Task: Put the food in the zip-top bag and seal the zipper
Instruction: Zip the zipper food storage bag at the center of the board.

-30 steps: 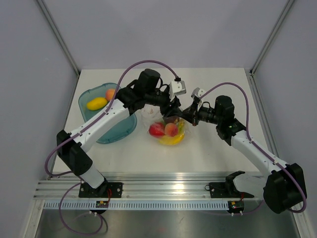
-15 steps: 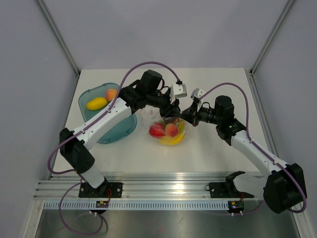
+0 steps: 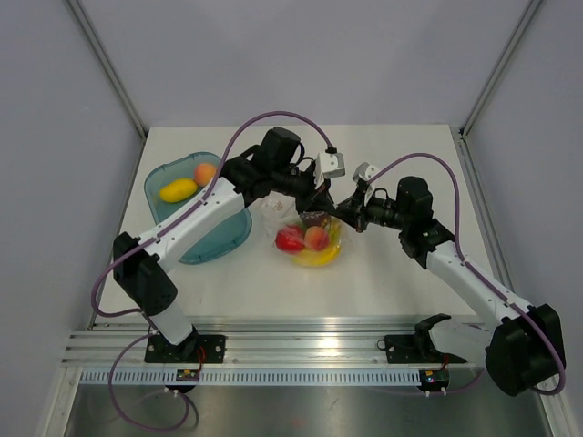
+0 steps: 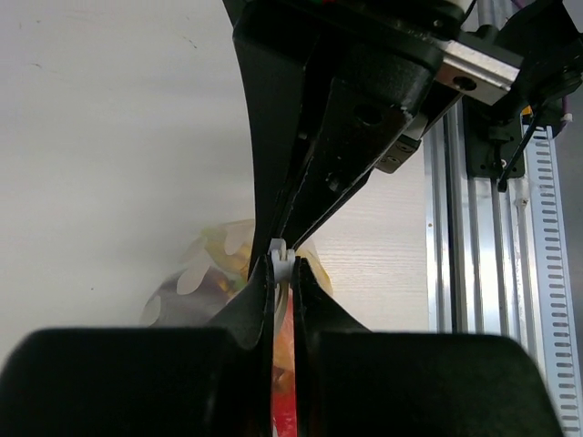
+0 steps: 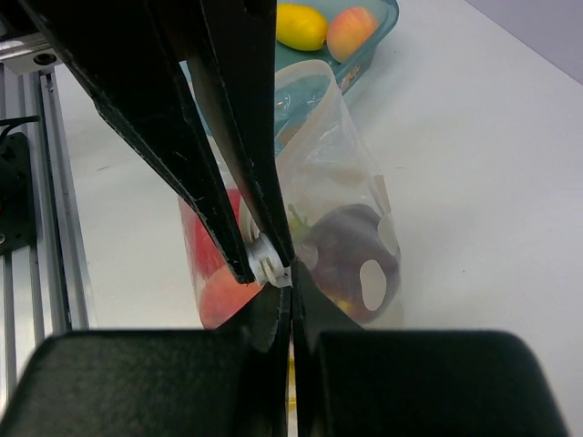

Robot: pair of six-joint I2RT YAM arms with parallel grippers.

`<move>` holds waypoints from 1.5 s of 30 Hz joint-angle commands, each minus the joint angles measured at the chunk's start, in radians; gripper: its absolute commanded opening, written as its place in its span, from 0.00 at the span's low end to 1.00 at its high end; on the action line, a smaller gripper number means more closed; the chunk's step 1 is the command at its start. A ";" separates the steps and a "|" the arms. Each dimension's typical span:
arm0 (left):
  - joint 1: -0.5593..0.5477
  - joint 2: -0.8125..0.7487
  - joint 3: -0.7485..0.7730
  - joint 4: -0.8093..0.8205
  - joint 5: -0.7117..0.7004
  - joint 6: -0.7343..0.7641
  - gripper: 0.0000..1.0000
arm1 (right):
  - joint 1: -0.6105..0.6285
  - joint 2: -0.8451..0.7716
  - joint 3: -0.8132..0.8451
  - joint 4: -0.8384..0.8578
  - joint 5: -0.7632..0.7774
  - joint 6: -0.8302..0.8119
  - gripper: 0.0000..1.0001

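The clear zip-top bag [image 3: 310, 238] stands at mid-table and holds a red apple [image 3: 289, 239], a peach [image 3: 317, 238], a banana bunch [image 3: 315, 259] and a dark plum [image 3: 316, 219]. My left gripper [image 3: 322, 204] is shut on the white zipper slider [image 4: 281, 259] at the bag's mouth. My right gripper [image 3: 340, 215] is shut on the bag's top edge right beside it [image 5: 291, 279]. In the right wrist view the slider [image 5: 267, 259], plum [image 5: 351, 250] and apple [image 5: 211, 278] show through the bag [image 5: 319, 137]. The grapes are not visible.
A teal tray [image 3: 217, 238] lies left of the bag and holds a yellow lemon-like piece [image 3: 178, 189] and a second peach [image 3: 205, 173]. Both also show at the top of the right wrist view [image 5: 301, 25]. The aluminium rail [image 3: 310, 350] runs along the near edge.
My left gripper has dipped slightly at the bag's mouth. The right gripper and the bag have barely shifted.
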 commanded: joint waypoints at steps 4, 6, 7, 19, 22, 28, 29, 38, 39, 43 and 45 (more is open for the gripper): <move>0.019 -0.058 -0.069 0.065 -0.052 -0.011 0.00 | -0.009 -0.087 -0.032 0.177 0.055 0.048 0.00; 0.027 -0.065 -0.080 0.063 -0.059 -0.017 0.00 | -0.012 -0.101 -0.055 0.215 0.086 0.060 0.00; 0.034 -0.065 -0.086 0.060 -0.070 -0.020 0.00 | -0.012 -0.110 -0.060 0.228 0.104 0.064 0.00; 0.059 -0.072 -0.130 0.037 -0.110 -0.023 0.00 | -0.026 -0.170 -0.147 0.347 0.183 0.123 0.00; 0.076 -0.075 -0.143 0.028 -0.130 -0.028 0.00 | -0.032 -0.187 -0.159 0.357 0.233 0.124 0.00; 0.126 -0.140 -0.218 0.045 -0.154 -0.046 0.00 | -0.058 -0.218 -0.190 0.367 0.301 0.127 0.00; 0.131 -0.160 -0.227 0.050 -0.159 -0.048 0.00 | -0.064 -0.219 -0.198 0.373 0.307 0.130 0.00; 0.174 -0.206 -0.296 0.044 -0.193 -0.051 0.00 | -0.083 -0.229 -0.199 0.422 0.405 0.150 0.00; 0.181 -0.213 -0.302 0.045 -0.194 -0.053 0.00 | -0.083 -0.230 -0.199 0.429 0.431 0.149 0.00; 0.198 -0.238 -0.343 0.062 -0.193 -0.065 0.00 | -0.098 -0.230 -0.198 0.458 0.472 0.152 0.00; 0.208 -0.252 -0.365 0.068 -0.196 -0.069 0.00 | -0.107 -0.227 -0.193 0.470 0.483 0.152 0.00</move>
